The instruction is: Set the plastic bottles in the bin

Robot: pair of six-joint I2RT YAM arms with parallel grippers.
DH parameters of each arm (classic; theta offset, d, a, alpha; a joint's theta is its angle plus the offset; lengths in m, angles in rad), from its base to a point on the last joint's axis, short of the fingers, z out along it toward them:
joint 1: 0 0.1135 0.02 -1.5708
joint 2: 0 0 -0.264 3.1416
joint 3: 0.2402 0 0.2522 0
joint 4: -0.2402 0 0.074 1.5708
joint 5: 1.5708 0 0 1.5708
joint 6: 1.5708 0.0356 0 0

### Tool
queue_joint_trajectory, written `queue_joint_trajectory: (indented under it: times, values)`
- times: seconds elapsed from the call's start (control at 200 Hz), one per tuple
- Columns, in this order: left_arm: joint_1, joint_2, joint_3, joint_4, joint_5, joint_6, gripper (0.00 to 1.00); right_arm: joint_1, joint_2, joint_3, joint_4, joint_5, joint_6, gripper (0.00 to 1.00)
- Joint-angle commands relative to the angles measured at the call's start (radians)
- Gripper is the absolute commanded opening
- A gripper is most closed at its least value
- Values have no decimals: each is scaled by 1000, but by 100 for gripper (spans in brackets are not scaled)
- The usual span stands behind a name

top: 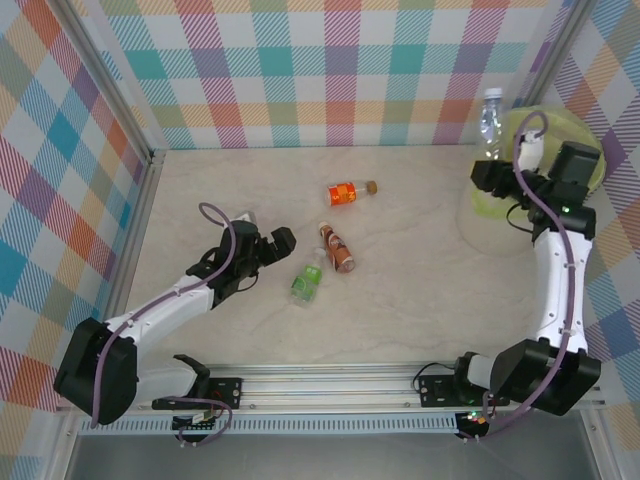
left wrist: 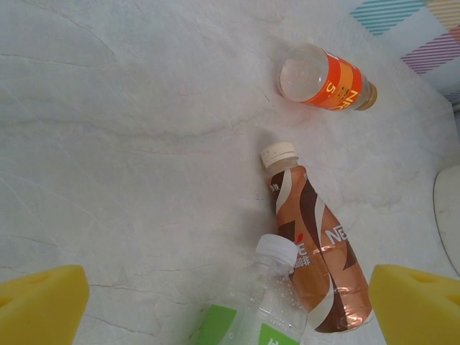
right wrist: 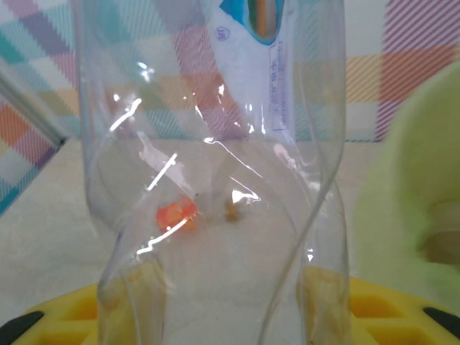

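Bottle (top: 489,122) upright in right claw (top: 492,176), near bin (top: 565,120)

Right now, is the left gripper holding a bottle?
No, the left gripper is open, pads wide apart, while the brown bottle and green bottle lie loose on the table.

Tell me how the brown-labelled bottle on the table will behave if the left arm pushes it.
The brown-labelled bottle lies on its side, so it will probably roll rather than slide. Its wrap looks glossy, so the left fingers might slip. The green-labelled bottle appears to rest against it and would likely shift too.
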Motion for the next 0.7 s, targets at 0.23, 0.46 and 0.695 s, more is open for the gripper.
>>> queue_joint_trajectory:
  times: [0.23, 0.46, 0.695]
  values:
    - [13, 30, 32, 46, 12, -13, 100, -121, 118, 154, 67, 3, 305, 50]
    - [16, 52, 43, 52, 27, -17, 100, -119, 230, 199, 80, -10, 379, 69]
    - [15, 39, 29, 48, 29, -28, 100, -119, 209, 213, 68, -33, 353, 90]
